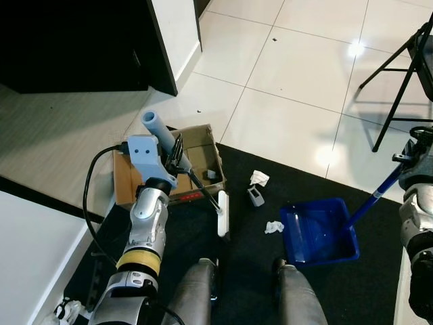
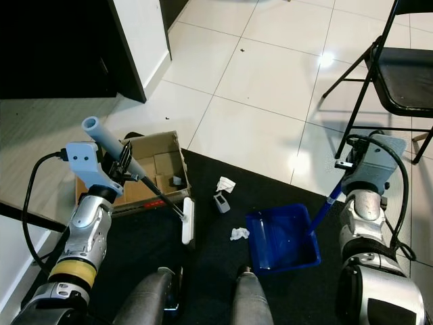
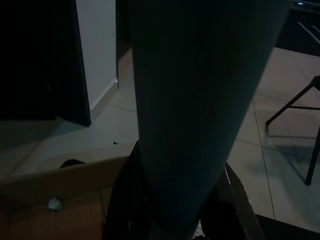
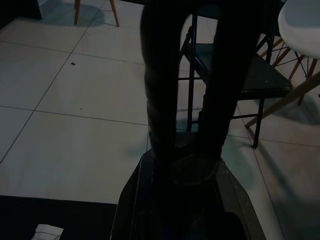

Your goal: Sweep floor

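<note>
My left gripper (image 1: 177, 157) is shut on a brush's light-blue handle (image 1: 157, 128). The brush's thin black rod slopes down to its white head (image 1: 222, 213), which rests on the black mat (image 1: 237, 169). My right gripper (image 2: 344, 177) is shut on the blue dustpan's long handle (image 2: 325, 203). The dustpan (image 1: 318, 233) lies flat on the mat in front of my feet. Between brush head and dustpan lie a crumpled white paper (image 1: 259, 178), a small grey item (image 1: 255, 197) and another white scrap (image 1: 274, 227). The left wrist view has the brush handle (image 3: 195, 100) up close.
An open cardboard box (image 1: 199, 145) sits at the mat's edge behind the brush. A black folding chair (image 2: 399, 74) stands at the right on glossy white tiles. A dark cabinet (image 1: 74, 40) is at the back left, a white surface (image 1: 27, 257) at the near left.
</note>
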`<state>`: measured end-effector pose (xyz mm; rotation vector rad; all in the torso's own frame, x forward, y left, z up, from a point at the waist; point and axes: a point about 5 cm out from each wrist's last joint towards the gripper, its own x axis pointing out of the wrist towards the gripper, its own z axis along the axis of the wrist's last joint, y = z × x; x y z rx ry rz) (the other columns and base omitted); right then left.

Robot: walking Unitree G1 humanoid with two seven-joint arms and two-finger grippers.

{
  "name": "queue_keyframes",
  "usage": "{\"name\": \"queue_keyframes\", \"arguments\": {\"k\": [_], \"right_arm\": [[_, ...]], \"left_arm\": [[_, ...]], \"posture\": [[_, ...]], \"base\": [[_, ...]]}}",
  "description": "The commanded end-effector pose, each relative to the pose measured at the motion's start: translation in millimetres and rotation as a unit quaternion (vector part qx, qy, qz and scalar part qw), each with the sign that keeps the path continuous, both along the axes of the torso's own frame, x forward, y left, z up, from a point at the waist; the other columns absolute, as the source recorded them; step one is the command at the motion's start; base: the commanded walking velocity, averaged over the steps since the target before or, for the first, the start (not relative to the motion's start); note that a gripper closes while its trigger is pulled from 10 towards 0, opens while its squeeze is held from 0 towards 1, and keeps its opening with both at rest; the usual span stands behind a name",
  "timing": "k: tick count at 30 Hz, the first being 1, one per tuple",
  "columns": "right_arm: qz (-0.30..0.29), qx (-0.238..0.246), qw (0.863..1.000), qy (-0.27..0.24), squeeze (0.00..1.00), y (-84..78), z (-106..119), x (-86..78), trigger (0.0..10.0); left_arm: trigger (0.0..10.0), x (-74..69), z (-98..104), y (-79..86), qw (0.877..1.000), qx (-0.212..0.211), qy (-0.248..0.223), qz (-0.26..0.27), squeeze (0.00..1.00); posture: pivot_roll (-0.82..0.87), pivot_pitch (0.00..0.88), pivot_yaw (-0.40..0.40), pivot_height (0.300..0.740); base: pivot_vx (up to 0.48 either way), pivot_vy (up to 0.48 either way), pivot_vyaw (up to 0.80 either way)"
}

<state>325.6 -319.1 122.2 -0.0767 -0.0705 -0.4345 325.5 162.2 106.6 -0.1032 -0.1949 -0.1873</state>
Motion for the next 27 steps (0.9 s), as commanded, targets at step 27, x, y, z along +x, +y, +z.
{"name": "queue_keyframes", "arguments": {"k": [27], "right_arm": [[0.067,0.094,0.992,-0.041,0.00,82.3,-24,14.7,10.0]], "left_arm": [[10.0,-7.6,-17,-6.4,0.999,-0.011,0.040,-0.004,0.00]], "posture": [[0.08,0.314,0.034,0.740]], "base": [[0.000,0.000,0.00]]}}
